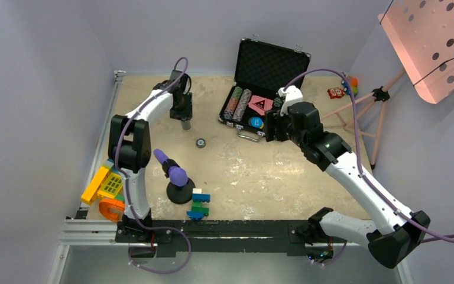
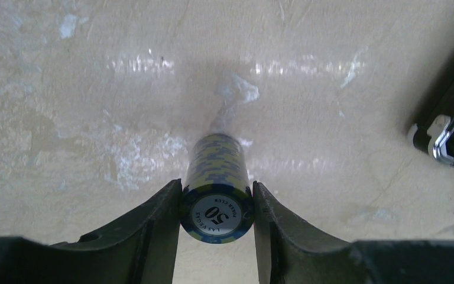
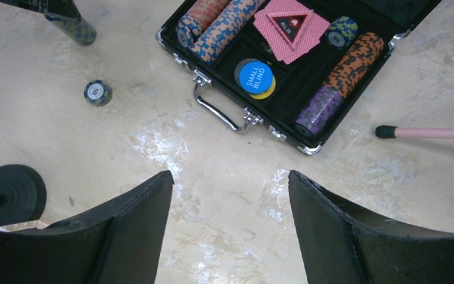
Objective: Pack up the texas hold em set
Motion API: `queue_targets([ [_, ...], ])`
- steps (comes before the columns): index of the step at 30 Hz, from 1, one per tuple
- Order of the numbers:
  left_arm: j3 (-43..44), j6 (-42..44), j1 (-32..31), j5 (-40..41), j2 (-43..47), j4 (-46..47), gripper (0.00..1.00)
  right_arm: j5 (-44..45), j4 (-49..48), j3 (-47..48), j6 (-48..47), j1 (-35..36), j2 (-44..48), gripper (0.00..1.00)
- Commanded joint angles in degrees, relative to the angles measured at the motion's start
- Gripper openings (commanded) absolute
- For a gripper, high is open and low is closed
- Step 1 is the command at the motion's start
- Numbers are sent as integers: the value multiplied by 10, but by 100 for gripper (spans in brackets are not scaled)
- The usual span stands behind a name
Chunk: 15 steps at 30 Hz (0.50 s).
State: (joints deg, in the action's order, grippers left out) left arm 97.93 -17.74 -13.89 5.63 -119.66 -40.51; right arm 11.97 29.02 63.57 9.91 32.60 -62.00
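Observation:
The black case [image 1: 270, 63] lies open at the back right, lid up. Its tray holds rows of striped chips [image 3: 224, 29], pink cards [image 3: 289, 26] and a blue "small blind" button [image 3: 255, 77] on a yellow one. My left gripper [image 1: 184, 122] is shut on a stack of blue-and-yellow 50 chips [image 2: 217, 177], held between its fingers [image 2: 217, 204] over bare table left of the case. One loose chip [image 1: 201, 142] lies flat on the table; it also shows in the right wrist view [image 3: 98, 92]. My right gripper [image 3: 230, 177] is open and empty, above the table in front of the case's handle [image 3: 219, 112].
A purple-tipped object on a black round base [image 1: 177, 177] and a toy-brick figure [image 1: 199, 204] stand at the front centre. Yellow and orange toys [image 1: 103, 189] lie at the front left. A pink stand's leg [image 3: 425, 132] rests right of the case. The case's corner [image 2: 449, 130] shows at the left wrist view's right edge.

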Motion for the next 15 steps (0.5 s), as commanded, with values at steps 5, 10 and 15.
queue_targets([
  [5,-144,26,-4,-70,244,113,0,-110,0,-2,52,-14,-11,86],
  [10,-256,59,-37,-123,392,188,0,-237,-9,11,112,-37,-34,88],
  [15,-355,119,-115,-171,529,273,0,-370,-40,14,212,-38,-48,91],
])
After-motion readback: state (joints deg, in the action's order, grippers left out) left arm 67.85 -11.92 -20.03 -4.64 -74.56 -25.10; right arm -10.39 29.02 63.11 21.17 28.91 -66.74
